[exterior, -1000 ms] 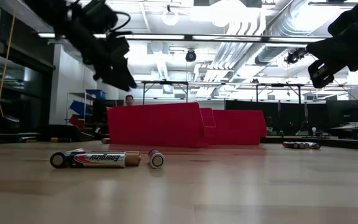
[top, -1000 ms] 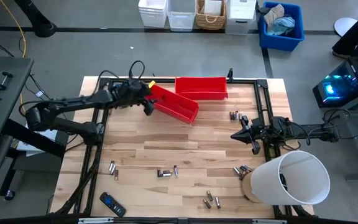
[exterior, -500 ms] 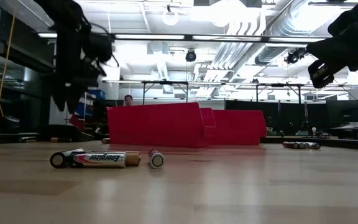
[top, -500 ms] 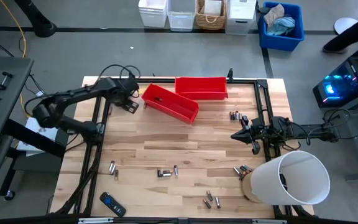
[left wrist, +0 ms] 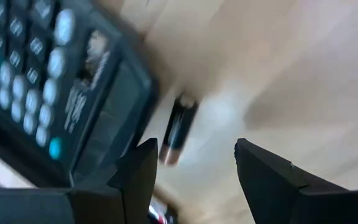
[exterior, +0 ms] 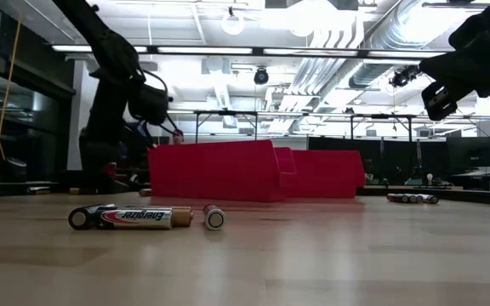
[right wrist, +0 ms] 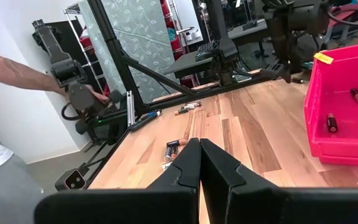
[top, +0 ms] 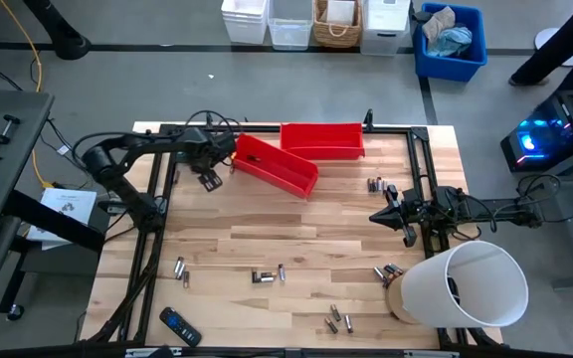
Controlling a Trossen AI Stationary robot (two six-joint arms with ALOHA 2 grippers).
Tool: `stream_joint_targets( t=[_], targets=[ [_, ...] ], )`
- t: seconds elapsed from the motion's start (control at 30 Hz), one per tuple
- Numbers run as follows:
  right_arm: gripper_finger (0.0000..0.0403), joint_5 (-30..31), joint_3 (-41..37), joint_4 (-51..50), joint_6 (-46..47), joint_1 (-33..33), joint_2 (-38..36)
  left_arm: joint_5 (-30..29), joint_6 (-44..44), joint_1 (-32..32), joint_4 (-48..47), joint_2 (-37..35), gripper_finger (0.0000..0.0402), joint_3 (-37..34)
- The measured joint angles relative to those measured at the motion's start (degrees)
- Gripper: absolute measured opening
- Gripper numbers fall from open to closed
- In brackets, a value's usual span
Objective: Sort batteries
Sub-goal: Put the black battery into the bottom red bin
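Silver-grey batteries lie in small groups on the wooden table: near the left edge [top: 180,267], at the near middle [top: 262,276], by the right arm [top: 375,184] and near the front [top: 336,320]. Three lie close in the low view [exterior: 130,218]. My left gripper [top: 207,177] hovers open by the far-left corner, just left of the tilted red bin [top: 275,164]. In its wrist view its fingers [left wrist: 194,168] stand above one battery [left wrist: 178,127] beside a dark calculator [left wrist: 42,81]. My right gripper [top: 381,216] waits shut at the table's right.
A second red bin [top: 321,140] stands along the far edge; the tilted bin holds batteries [right wrist: 332,122]. A black remote [top: 179,326] lies at the near-left corner and a big white cylinder [top: 466,283] at the near right. A person's arm [right wrist: 17,71] shows beyond the table.
My left gripper has drawn away from the left end of the tilted red bin toward the table's left edge and turned about, its arm folding back. The bins and the batteries on the table have stayed where they were.
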Motion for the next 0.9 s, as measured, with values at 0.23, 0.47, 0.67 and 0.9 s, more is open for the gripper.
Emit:
stream_joint_targets(
  t=[0.23,0.47,0.67,0.9],
  targets=[
    [0.0000,-0.01,0.00,0.00,0.01,0.00,0.00,0.21,3.98,0.57,2.69,1.57,0.0202,0.00],
    [0.0000,-0.02,0.00,0.00,0.00,0.00,0.00,0.83,5.35,2.02,2.13,3.82,0.0202,0.10],
    [0.0000,-0.02,0.00,0.02,0.02,-0.02,0.00,1.31,8.62,2.21,2.00,4.96,0.0202,0.15],
    [0.0000,-0.02,0.00,0.02,0.02,-0.02,0.00,5.97,12.55,2.38,0.75,5.16,0.0202,0.15]
  ],
)
